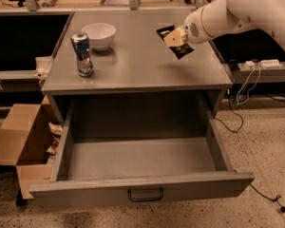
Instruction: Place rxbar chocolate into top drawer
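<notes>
Rxbar chocolate [185,52] hangs tilted just above the far right of the tabletop [133,68], pinched between the closed fingers of the gripper [175,37]. Held clear like this, it can probably be carried nearer, over the open top drawer [142,188].

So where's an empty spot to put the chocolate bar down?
The wide grey open drawer is bare inside, wall to wall. The grey tabletop is free in the middle and front. Crowded: its left side, by the blue-silver can and white bowl. The gripper holds the dark-wrapped bar at the right back.
</notes>
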Motion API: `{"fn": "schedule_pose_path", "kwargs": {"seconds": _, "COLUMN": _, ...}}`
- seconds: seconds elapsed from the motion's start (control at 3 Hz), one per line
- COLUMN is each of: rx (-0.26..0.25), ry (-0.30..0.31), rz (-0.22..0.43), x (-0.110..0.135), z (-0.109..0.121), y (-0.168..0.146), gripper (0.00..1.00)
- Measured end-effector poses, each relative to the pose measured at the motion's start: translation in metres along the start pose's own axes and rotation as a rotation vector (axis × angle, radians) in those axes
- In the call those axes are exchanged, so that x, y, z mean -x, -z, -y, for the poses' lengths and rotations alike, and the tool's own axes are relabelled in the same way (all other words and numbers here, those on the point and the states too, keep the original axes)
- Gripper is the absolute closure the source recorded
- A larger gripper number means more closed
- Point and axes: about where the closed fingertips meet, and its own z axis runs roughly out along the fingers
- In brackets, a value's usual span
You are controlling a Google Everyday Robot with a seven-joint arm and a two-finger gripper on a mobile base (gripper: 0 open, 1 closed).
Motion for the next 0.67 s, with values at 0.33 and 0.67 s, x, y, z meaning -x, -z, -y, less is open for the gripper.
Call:
{"fn": "schedule_pose_path", "kwargs": {"seconds": 0.33, "rx": 0.041, "ry": 0.034, "rz": 0.030, "x": 0.0050, "z": -0.0126, "y": 0.0029, "gripper": 1.00}}
{"fn": "schedule_pose_path", "kwargs": {"seconds": 0.67, "rx": 0.035, "ry": 0.027, "rz": 0.024, "x": 0.0039, "z": -0.0111, "y": 0.0014, "gripper": 1.00}}
